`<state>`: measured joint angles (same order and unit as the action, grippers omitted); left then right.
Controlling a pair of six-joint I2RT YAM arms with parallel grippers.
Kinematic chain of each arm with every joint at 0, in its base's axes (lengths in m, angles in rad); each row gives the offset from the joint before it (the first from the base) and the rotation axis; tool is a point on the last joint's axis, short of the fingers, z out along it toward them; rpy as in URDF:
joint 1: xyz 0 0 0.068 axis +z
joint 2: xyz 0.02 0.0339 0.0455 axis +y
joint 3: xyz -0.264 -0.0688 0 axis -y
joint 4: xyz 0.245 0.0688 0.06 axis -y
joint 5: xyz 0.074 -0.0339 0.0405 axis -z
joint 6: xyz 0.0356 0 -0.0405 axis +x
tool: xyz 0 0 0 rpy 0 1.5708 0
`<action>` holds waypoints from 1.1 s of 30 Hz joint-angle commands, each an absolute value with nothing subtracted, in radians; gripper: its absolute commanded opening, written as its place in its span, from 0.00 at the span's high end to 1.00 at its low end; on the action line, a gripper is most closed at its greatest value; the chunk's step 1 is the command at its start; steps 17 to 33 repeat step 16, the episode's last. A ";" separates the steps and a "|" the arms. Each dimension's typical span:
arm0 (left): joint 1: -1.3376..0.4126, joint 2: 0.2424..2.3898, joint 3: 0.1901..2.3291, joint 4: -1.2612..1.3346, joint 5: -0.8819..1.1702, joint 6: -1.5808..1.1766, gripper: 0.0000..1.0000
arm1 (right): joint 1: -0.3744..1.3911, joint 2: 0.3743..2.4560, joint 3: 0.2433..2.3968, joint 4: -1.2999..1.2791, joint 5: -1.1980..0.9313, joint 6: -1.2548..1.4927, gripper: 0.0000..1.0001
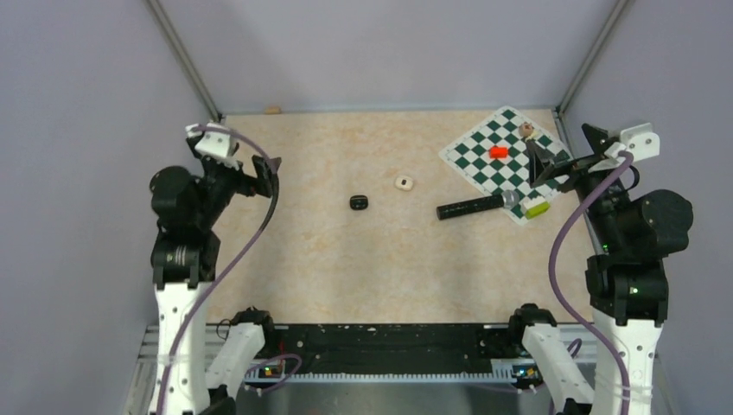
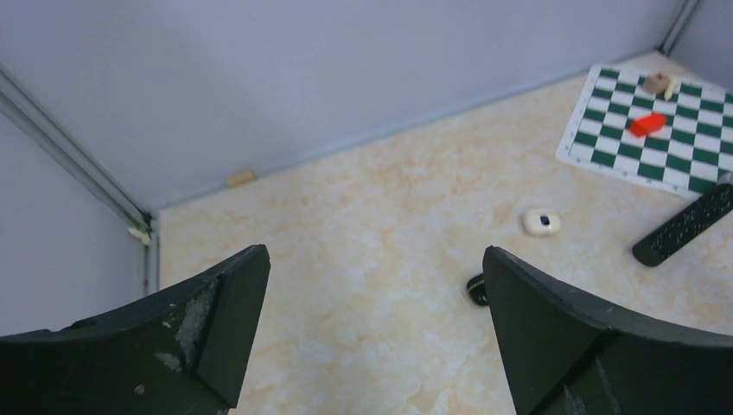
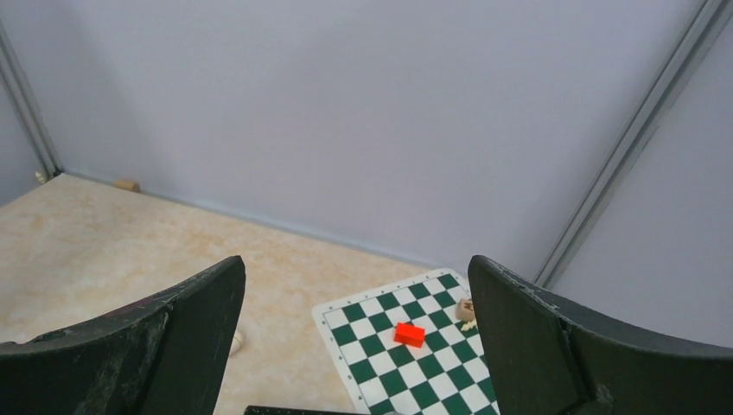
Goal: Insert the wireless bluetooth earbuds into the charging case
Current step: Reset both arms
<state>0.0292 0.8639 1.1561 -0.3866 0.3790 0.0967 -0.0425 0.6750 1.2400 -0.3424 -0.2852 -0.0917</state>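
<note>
Well, both arms sit back at bench (image 1: 328,259) sides. Left pincer (image 2: 373,259) spread, empty. Right pincer (image 3: 356,264) spread, empty. Charging case (image 1: 360,202) mid-bench, well apart from both. Earbuds not discernible, so inserted or not, cannot tell.

A pale beige marbled pattern is shown across the table (image 1: 346,277), and lavender-grey is seen on the walls (image 1: 389,52). Glossy black is worn by the charging case (image 1: 360,202). Cream, with a dark spot picked out in the left wrist view, is seen on the small lump (image 1: 404,182). Green and white checks are displayed on the mat (image 1: 471,162), where a bright red block (image 1: 498,152) and a brownish piece (image 1: 525,130) are spotted. Speckled black with a silver tip is noted on the cylinder (image 1: 471,207), and yellow-green on a small piece (image 1: 536,207). Dull black, scuffed grey in places, is seen on the left gripper (image 2: 373,259) and the right gripper (image 3: 354,264), and purple on the cables (image 1: 555,255).
</note>
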 commanded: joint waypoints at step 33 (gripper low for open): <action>0.100 0.690 1.041 -0.341 0.434 0.060 0.01 | -0.044 0.557 1.077 -0.280 -0.140 -0.053 0.01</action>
